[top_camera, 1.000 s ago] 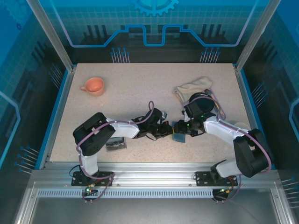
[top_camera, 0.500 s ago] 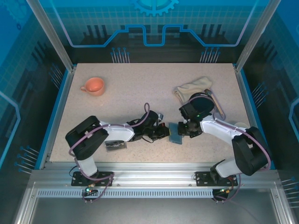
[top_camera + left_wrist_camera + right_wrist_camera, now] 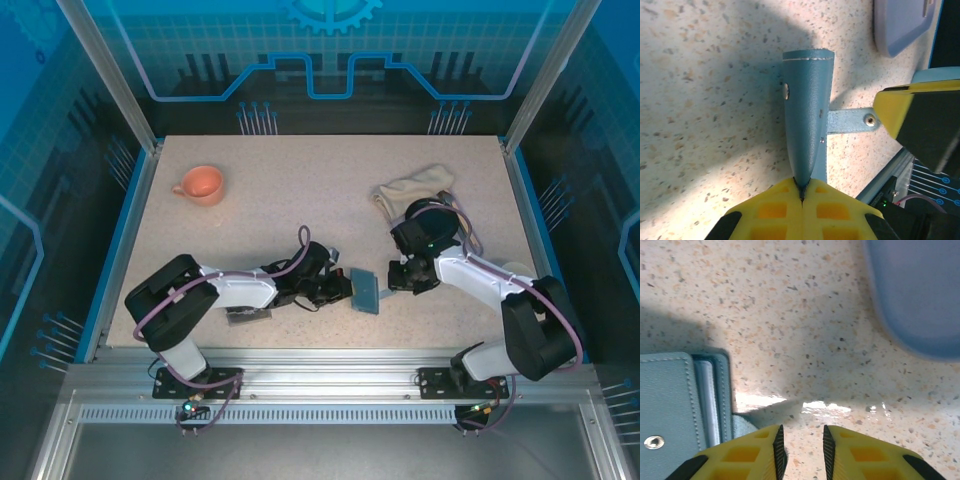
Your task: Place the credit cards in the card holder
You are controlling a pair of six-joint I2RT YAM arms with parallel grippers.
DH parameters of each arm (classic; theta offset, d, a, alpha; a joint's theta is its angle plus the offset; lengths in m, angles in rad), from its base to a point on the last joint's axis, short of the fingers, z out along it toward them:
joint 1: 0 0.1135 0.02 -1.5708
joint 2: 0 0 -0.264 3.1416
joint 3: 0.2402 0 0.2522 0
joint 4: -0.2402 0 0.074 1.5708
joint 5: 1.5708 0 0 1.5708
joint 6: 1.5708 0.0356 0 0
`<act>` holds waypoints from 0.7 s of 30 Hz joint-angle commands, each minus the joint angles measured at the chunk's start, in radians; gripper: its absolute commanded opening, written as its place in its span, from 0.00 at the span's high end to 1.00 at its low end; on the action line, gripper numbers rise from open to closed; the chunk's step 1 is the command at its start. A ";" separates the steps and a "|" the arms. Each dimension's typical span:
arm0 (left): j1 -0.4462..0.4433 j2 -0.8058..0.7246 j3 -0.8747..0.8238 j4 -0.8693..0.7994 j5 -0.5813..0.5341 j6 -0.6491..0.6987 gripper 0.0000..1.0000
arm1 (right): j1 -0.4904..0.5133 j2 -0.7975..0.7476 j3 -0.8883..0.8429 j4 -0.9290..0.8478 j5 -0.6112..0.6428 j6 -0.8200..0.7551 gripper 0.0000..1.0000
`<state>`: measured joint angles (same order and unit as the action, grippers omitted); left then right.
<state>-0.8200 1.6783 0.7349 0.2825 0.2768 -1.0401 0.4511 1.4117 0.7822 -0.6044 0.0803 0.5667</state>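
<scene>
Centre of the top view: the left tool (image 3: 349, 288) is clamped tight on the card holder (image 3: 366, 292), holding it tilted up on the table (image 3: 280, 200). The right tool (image 3: 394, 282), slightly parted and empty, sits just beside it.

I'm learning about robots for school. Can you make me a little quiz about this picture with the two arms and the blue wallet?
1. True or false: the left hand pinches the flat teal-blue folding wallet.
2. What sits at the far left of the speckled beige table? A) a round orange cup B) a green bottle C) a red ball
3. Fill in: the right hand holds ____.
Key: 1 true; 2 A; 3 nothing.
</scene>
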 commanded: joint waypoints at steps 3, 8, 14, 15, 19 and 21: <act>-0.002 -0.058 -0.012 -0.094 -0.050 0.025 0.85 | 0.025 -0.017 0.030 0.007 -0.036 -0.029 0.68; -0.002 -0.135 0.002 -0.211 -0.089 0.055 0.65 | 0.027 0.000 0.067 -0.026 -0.020 -0.047 0.65; -0.003 -0.328 0.065 -0.481 -0.238 0.095 0.48 | 0.030 -0.053 0.129 -0.016 -0.097 -0.059 0.54; -0.002 -0.369 0.076 -0.552 -0.294 0.096 0.42 | 0.032 -0.069 0.133 0.001 -0.118 -0.054 0.52; 0.064 -0.568 0.098 -0.848 -0.483 0.067 0.25 | 0.054 -0.095 0.158 0.105 -0.257 -0.053 0.37; 0.128 -0.680 0.073 -0.933 -0.519 0.052 0.16 | 0.073 -0.062 0.197 0.134 -0.317 -0.062 0.30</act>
<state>-0.7567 1.1152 0.8093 -0.3733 -0.0860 -0.9749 0.4931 1.3327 0.9245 -0.5465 -0.1005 0.5137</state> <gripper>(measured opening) 0.824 0.679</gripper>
